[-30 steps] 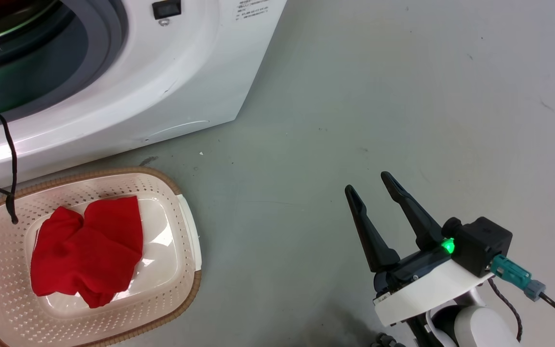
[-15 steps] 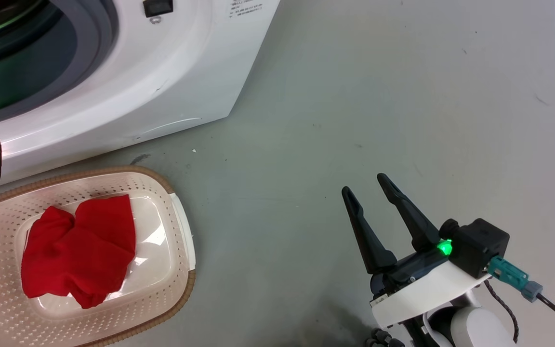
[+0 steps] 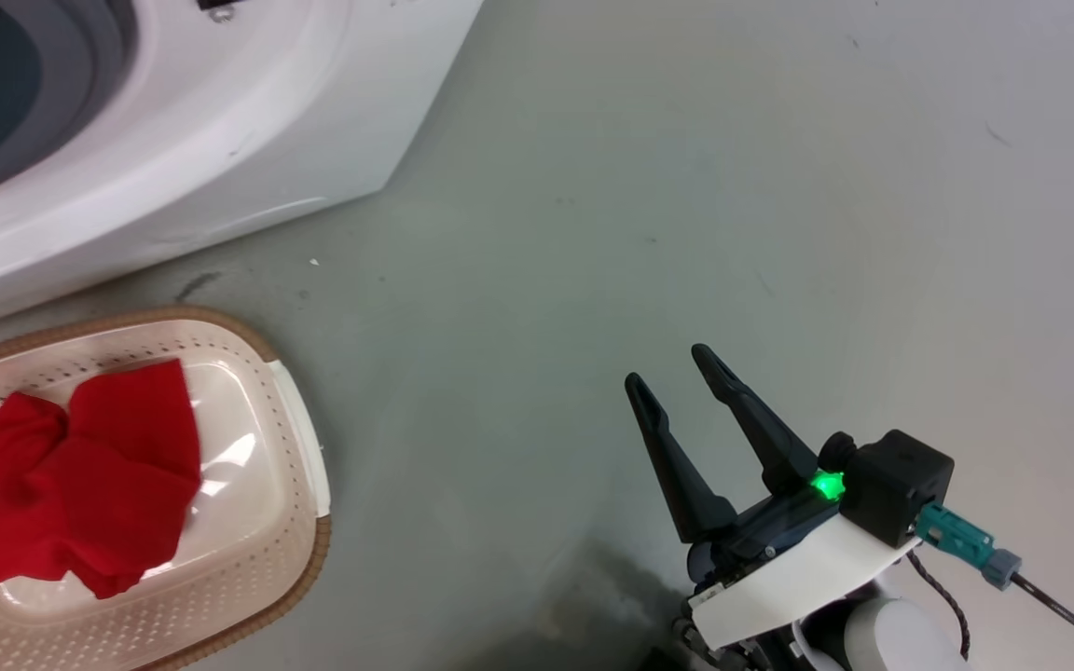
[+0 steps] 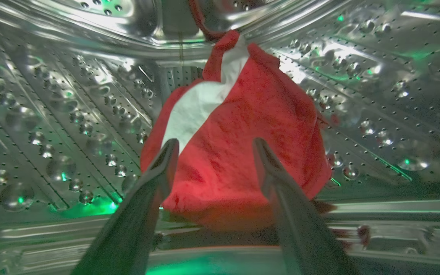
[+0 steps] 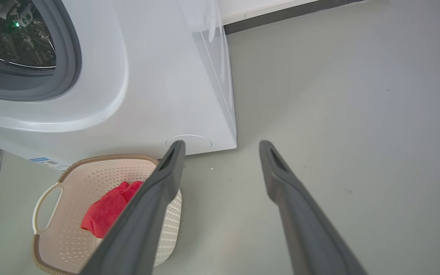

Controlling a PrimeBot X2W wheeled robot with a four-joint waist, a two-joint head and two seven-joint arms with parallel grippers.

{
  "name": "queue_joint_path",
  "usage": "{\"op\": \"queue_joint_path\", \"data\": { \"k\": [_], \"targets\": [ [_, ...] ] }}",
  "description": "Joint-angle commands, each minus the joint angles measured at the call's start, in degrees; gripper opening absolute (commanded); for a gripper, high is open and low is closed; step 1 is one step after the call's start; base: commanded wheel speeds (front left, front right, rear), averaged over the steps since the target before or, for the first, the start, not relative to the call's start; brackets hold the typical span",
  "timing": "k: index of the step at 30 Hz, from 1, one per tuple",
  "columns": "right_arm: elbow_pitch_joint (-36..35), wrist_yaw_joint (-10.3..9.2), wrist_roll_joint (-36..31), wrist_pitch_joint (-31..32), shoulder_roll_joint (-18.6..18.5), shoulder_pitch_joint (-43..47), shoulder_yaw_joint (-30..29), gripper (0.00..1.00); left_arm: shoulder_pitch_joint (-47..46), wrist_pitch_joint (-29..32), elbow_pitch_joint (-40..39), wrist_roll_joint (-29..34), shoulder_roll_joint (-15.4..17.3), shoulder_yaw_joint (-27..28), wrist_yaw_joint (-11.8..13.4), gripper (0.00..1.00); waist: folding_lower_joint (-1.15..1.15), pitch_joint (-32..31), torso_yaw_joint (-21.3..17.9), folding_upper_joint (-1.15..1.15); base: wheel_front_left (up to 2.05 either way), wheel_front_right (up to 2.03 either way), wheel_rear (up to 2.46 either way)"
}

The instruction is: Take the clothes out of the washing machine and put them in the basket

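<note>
Head cam's swung since 1 s ago: washer (image 3: 248, 140) and basket (image 3: 262, 559) have slid toward frame left. That's cam motion, not the objs. R arm kept its pose: right gripper (image 3: 666, 366) sits well above the floor (image 3: 686, 186), fingers apart, nothing held, tips aimed toward washer's bottom corner, green LED (image 3: 821, 485) lit at its wrist. Basket is well off to that gripper's left; in the R wrist cam its left finger covers part of the basket rim. Plain red garment (image 3: 80, 485) lies crumpled on the basket floor.

Your L arm's inside the drum (image 4: 52, 114): left gripper (image 4: 215, 142) has fingers spread, not clamped on anything. Banded red garment (image 4: 243, 126) lies on the drum wall right ahead of the tips, both fingers overlapping it in view; can't tell if they touch the cloth.
</note>
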Motion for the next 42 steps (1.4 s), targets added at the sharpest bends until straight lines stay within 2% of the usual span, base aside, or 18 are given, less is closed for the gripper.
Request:
{"op": "queue_joint_path", "data": {
  "k": [1, 2, 7, 20, 27, 28, 29, 30, 36, 42],
  "targets": [
    [-0.08, -0.04, 0.37, -0.49, 0.15, -0.76, 0.4, 1.0, -1.24, 1.78, -0.26, 0.45, 0.5, -0.42, 0.47, 1.0, 0.0, 1.84, -1.31, 0.0, 0.0, 0.0, 0.0],
    [0.16, -0.04, 1.03, -0.96, 0.16, -1.0, 1.44, 1.0, -3.33, 5.41, -0.89, 0.75, 1.22, -0.89, 1.38, 1.0, 0.0, 3.36, -2.5, 0.0, 0.0, 0.0, 0.0],
    [0.48, -0.04, 1.86, -1.45, 0.15, -0.81, 3.0, 1.0, -5.6, 9.86, -1.57, 1.04, 1.88, -1.8, 2.63, 1.0, 0.0, 5.73, -4.35, 0.0, 0.0, 0.0, 0.0],
    [-0.3, -0.04, 1.69, -1.78, 0.16, 2.53, 3.25, 1.0, -7.48, 10.75, 2.52, 1.83, 0.15, -4.06, 3.37, 1.0, 0.0, 7.49, -4.19, 0.0, 0.0, 0.0, 0.0],
    [-1.58, -0.04, 1.09, -1.19, 0.15, 3.82, 3.25, 1.0, -8.63, 11.75, 5.97, 2.41, -1.52, -6.03, 2.21, 1.0, 0.0, 8.0, -3.85, 0.0, 0.04, 0.04, 0.04],
    [-1.78, -0.04, 1.03, -1.11, 0.16, 3.68, 3.32, 1.0, -8.84, 11.57, 6.44, 2.23, -1.72, -5.99, 2.3, 0.59, 0.0, 8.11, -3.81, 0.0, 0.06, 0.06, 0.06],
    [-2.03, -0.04, 0.99, -1.11, 0.16, 3.74, 3.34, 1.0, -8.93, 11.39, 6.75, 2.56, -1.69, -6.35, 2.14, 0.24, 0.0, 8.18, -3.76, 0.0, 0.05, 0.05, 0.05],
    [-2.16, -0.04, 0.94, -1.01, 0.15, 3.84, 3.44, 1.0, -9.16, 10.97, 7.03, 2.79, -1.46, -6.64, 1.98, 0.0, 0.0, 8.21, -3.73, 0.0, 0.04, 0.04, 0.04],
    [-2.58, -0.04, 1.04, -0.61, 0.16, 4.3, 3.72, 1.0, -10.99, 7.77, 8.25, 3.43, -0.56, -7.02, 2.03, 0.0, 0.0, 8.14, -3.81, 0.0, 0.01, 0.01, 0.01],
    [-2.47, -0.04, 1.25, -0.53, 0.16, 3.4, 3.85, 1.0, -13.74, -2.75, 7.61, 4.98, 0.82, -7.1, 1.81, 0.0, 0.0, 8.25, -3.9, 0.0, 0.0, 0.0, 0.0]
  ]
}}
